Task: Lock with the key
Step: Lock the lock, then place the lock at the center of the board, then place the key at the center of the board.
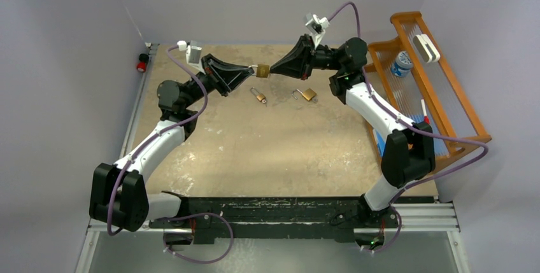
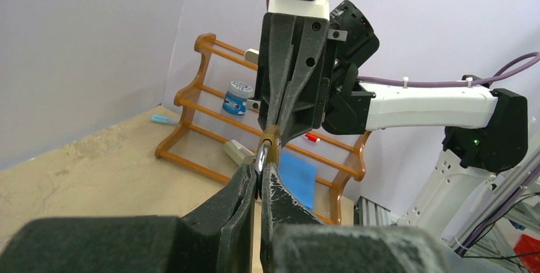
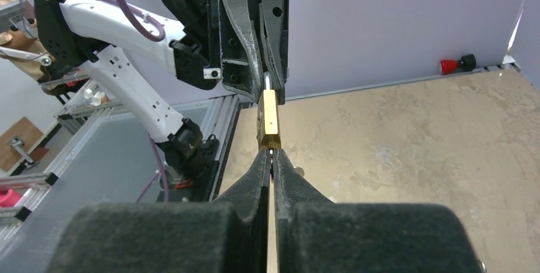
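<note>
A brass padlock [image 1: 262, 70] is held in the air between both grippers, over the far middle of the table. My left gripper [image 1: 252, 69] is shut on its silver shackle [image 2: 262, 157]; the brass body [image 2: 273, 143] sticks out past the fingertips. My right gripper [image 1: 272, 68] meets the lock from the opposite side. In the right wrist view it [image 3: 272, 154] is shut on the key, a thin sliver at the padlock's [image 3: 269, 116] bottom end, mostly hidden between the fingers.
Two more brass padlocks lie on the table below, one [image 1: 258, 96] at the left and one with an open shackle [image 1: 308, 95]. A wooden rack [image 1: 468, 111] stands along the right edge with a blue-white jar [image 1: 402, 63]. A red knob [image 1: 142, 66] sits at the far left.
</note>
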